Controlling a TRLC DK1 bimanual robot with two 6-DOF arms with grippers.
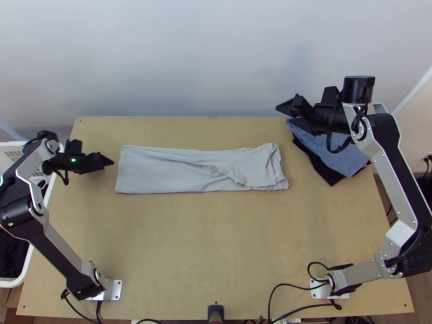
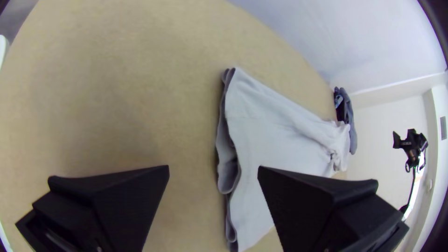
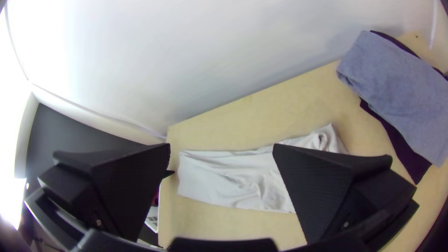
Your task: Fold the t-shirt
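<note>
Light wooden surface (image 1: 216,243) against a pale wall (image 1: 189,65). Just ahead of the left end effector (image 2: 213,170), the t-shirt (image 1: 162,170) in a long folded strip, with loose layers at the nearer short edge and creases toward the farther one. Probably light, soft and limp, apt to ruck if pushed; best to pinch all layers together at a short edge. Left end effector beside that nearer edge, fingers apart, empty. Right end effector (image 3: 221,147) seemingly raised, past the farther edge, near the blue cloth (image 3: 396,84), fingers apart, empty.
</note>
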